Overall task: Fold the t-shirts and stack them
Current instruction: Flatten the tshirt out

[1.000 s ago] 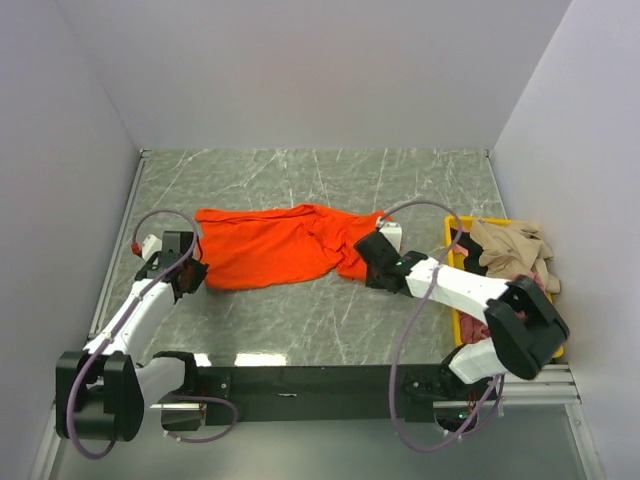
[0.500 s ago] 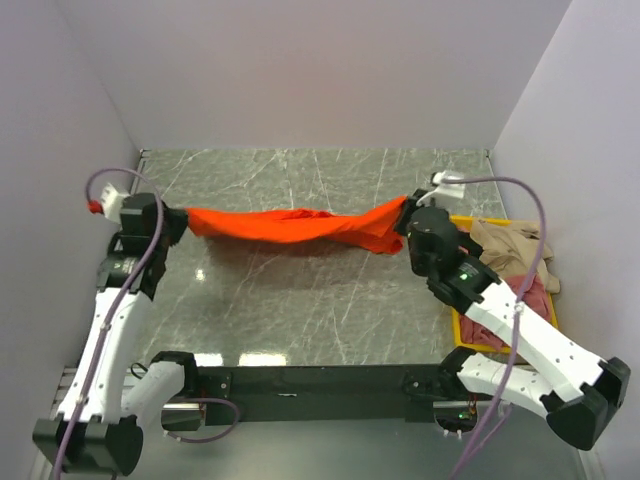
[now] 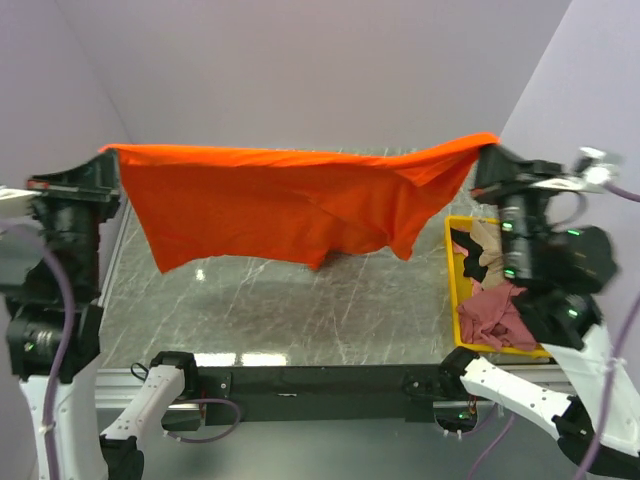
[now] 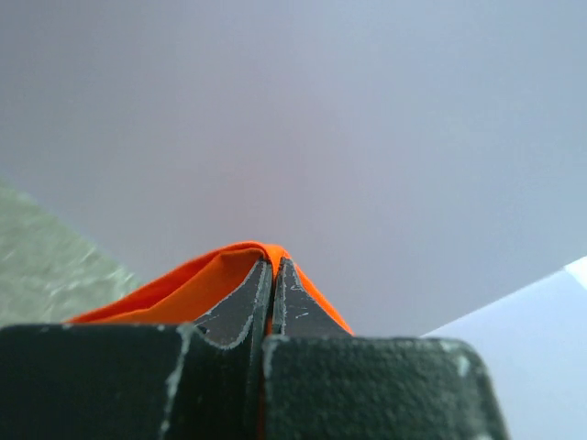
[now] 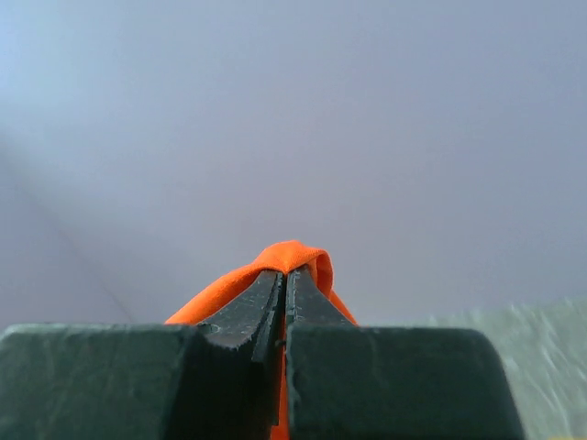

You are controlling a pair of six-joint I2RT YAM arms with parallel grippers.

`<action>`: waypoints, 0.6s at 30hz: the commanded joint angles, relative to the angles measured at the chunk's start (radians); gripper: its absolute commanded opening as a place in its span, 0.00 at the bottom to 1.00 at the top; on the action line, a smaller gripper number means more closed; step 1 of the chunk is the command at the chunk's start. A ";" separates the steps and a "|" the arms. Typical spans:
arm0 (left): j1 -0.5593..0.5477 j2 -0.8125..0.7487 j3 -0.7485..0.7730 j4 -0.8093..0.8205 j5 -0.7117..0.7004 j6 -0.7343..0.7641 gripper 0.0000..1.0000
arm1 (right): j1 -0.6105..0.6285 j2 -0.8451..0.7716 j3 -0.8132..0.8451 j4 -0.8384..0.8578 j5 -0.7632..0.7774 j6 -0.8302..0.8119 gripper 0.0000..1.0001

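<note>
left gripper (image 4: pixel 272 275): i am pinching one top corner of the orange-red t-shirt (image 3: pixel 280 205), my fingers pressed together on the cloth, with a fold of it showing over the tips.
right gripper (image 5: pixel 284 280): i am clamping the other top corner the same way, jaws closed on a small loop of orange cloth.
orange-red t-shirt: it is hanging in the air between my two grippers. the top edge is stretching almost straight from left to right, and the body is draping down like a curtain over the table (image 3: pixel 300 320). the lower edge is hanging uneven, and i cannot tell whether its lowest fold is touching the marble.
arms: i am holding both raised high, one at each side of the table.
yellow bin (image 3: pixel 452 290): it is sitting at the right edge of the table, under my right arm.
beige t-shirt (image 3: pixel 487 245): it is lying crumpled at the far end of the bin.
pink t-shirt (image 3: pixel 495 315): it is lying bunched at the near end of the bin, just beside the beige one.
</note>
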 commanded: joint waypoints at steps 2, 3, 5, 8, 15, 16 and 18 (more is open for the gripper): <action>0.000 -0.007 0.168 -0.001 0.003 0.061 0.00 | 0.000 -0.055 0.167 -0.030 -0.182 -0.055 0.00; 0.000 -0.013 0.187 0.010 0.007 0.069 0.01 | 0.002 -0.058 0.226 -0.045 -0.211 -0.052 0.00; 0.000 -0.028 0.230 0.021 0.026 0.076 0.01 | 0.002 -0.053 0.283 -0.093 -0.268 -0.050 0.00; 0.000 -0.033 0.294 0.019 0.036 0.095 0.01 | 0.002 -0.033 0.395 -0.160 -0.351 -0.050 0.00; 0.000 0.003 0.354 0.028 0.026 0.122 0.00 | 0.000 -0.010 0.489 -0.177 -0.385 -0.081 0.00; 0.000 0.010 0.342 0.032 0.017 0.122 0.01 | 0.000 0.000 0.482 -0.174 -0.367 -0.083 0.00; 0.000 0.018 0.277 0.051 -0.002 0.116 0.01 | 0.002 0.014 0.433 -0.156 -0.344 -0.083 0.00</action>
